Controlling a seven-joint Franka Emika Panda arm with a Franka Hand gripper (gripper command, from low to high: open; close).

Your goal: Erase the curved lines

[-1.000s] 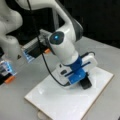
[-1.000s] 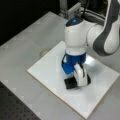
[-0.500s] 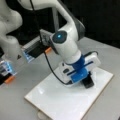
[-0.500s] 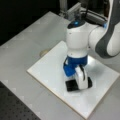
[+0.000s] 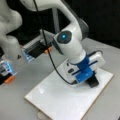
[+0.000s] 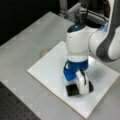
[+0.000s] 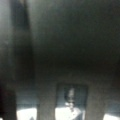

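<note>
Down on the white board (image 5: 62, 100) in a front view, the gripper (image 5: 91, 79) presses a black eraser block (image 5: 93, 81) against the surface near the board's far right corner. Its blue mount sits just above the block, and the block is clamped beneath it, so the gripper reads as grasping the eraser. A black cable (image 5: 53, 65) loops from the arm down to the wrist, above the board's middle. Beyond the board's far left edge lies an orange-tipped rail (image 5: 37, 48) on the grey table (image 5: 22, 85). No curve lines can be made out on the bare part of the board; whether any lie under the arm cannot be told

Seen in a front view from the opposite side, the same gripper (image 6: 76, 88) holds the eraser block (image 6: 72, 90) flat on the white board (image 6: 50, 70), close to the board's near edge and right of its middle. The white wrist body stands upright over it. A small round mark (image 6: 44, 52) sits on the table (image 6: 22, 47) by the middle of the board's far left edge. The curve lines do not show here either

From the wrist view almost everything is dark and smeared; only pale strips, likely the board (image 7: 67, 115), show along the bottom
</note>
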